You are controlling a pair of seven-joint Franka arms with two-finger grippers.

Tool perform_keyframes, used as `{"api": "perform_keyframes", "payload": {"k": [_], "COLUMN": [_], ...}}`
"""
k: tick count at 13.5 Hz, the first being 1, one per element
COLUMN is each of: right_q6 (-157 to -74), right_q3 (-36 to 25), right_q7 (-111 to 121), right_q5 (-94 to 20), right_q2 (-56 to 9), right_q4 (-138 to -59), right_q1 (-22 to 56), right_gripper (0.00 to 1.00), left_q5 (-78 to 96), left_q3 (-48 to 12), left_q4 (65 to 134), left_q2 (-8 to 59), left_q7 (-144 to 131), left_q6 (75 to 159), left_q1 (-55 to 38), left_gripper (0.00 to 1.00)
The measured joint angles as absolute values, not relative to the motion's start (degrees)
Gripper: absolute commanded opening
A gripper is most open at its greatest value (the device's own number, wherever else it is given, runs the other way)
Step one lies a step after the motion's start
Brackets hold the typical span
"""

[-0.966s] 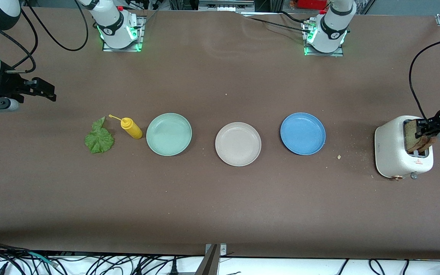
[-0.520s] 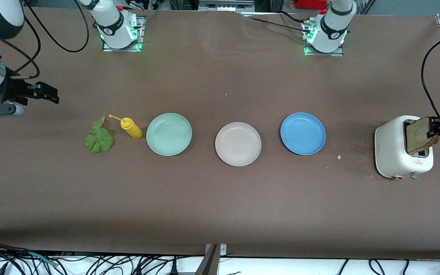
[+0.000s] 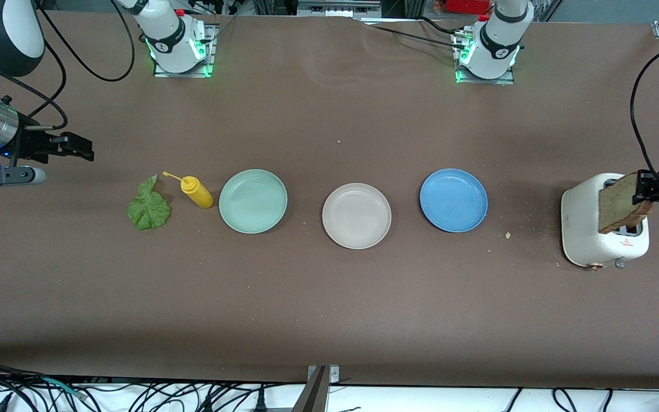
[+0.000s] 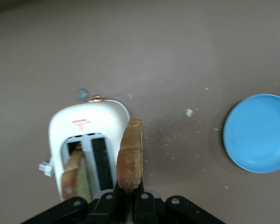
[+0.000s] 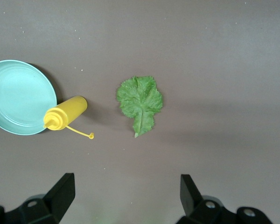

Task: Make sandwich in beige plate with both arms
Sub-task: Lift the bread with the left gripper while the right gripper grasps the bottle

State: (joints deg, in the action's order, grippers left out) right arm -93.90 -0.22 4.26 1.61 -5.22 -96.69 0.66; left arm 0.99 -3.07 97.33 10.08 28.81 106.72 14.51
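My left gripper (image 3: 644,191) is shut on a brown toasted bread slice (image 3: 617,204) and holds it up over the white toaster (image 3: 584,229). In the left wrist view the slice (image 4: 130,158) stands between my shut fingers, and a second slice (image 4: 73,171) sits in a toaster slot. The beige plate (image 3: 356,216) lies empty at the table's middle. The green lettuce leaf (image 3: 148,207) lies toward the right arm's end; it also shows in the right wrist view (image 5: 140,101). My right gripper (image 3: 80,150) is open and empty in the air beside the leaf.
A mint green plate (image 3: 253,201) and a yellow squeeze bottle (image 3: 195,191) lie between the leaf and the beige plate. A blue plate (image 3: 453,199) lies between the beige plate and the toaster. Crumbs (image 3: 507,234) lie beside the toaster.
My left gripper has lifted the bread slice out of the toaster and clear of the slot. My right gripper has moved toward the lettuce leaf.
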Motion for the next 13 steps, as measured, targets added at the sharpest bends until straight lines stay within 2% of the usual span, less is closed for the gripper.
{"api": "perform_keyframes", "payload": {"k": [4,7,13], "right_q6": [-99.4,-105.3,-113.8], "right_q3": [-3.0,-7.1,-10.8], "right_q7": [17.6,35.6,68.8], "right_q5": [-1.4,-9.9,-27.7], "right_q2": [-5.0,-4.6,-4.1], "right_q4": [-100.5,-106.9,-120.1], "right_q1": [0.5,0.1,0.0], "right_gripper": [1.00,1.00,1.00], "left_q5": [8.7,21.0,36.3], "left_q3": [-3.2,-3.2,-3.2], "left_q4": [96.6,96.6,94.7], "left_q2": [10.7,13.9,22.2], "left_q7": [28.4,27.4,18.7], "left_q6": [101.1,99.0,98.9], "left_q1": [7.6,4.4,-4.2], "left_gripper": [0.00,0.00,0.00]}}
